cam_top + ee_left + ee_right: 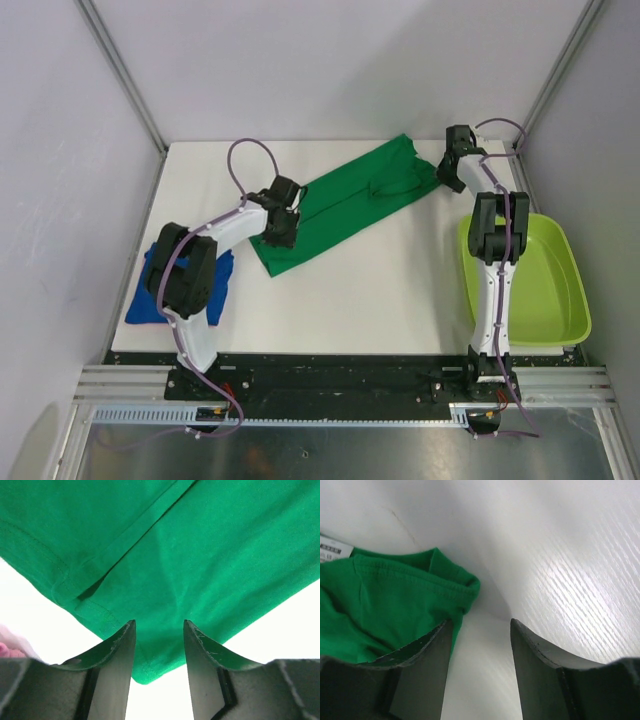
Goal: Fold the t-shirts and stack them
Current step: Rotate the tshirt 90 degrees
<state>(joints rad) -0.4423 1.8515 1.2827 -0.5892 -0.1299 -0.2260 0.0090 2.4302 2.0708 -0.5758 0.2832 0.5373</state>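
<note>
Left end effector (159, 623) sits at the 8 o'clock end of the green t-shirt (350, 205), about half open. The hem corner lies under and between the fingers, and I see no pinch on it. Right end effector (481, 622) is at the 2 o'clock end, jaws parted with only bare table (380, 290) between them. The collar edge and its label are just beside the left finger and not gripped.

Green shirt lies as a long diagonal strip across the far half of the table, 8 to 2 o'clock. Blue t-shirt (143, 305) is bundled at the table's 8 o'clock corner, partly under the left arm. Lime tub (560, 300) is at 4 o'clock, clear of the work.

My read: the next step is an end-to-end fold of the strip.

- Left: drop onto the hem corner and close on all layers, not just the top one. The seam fold at 10 o'clock in the wrist view looks doubled.
- Right: either shift towards 9 o'clock to get the collar properly between the fingers, or press it flat as an anchor.
- Carry the hem low towards 2 o'clock, keeping the long edges lined up.
- Risk: a single-layer grab, or the strip skewing.
</note>
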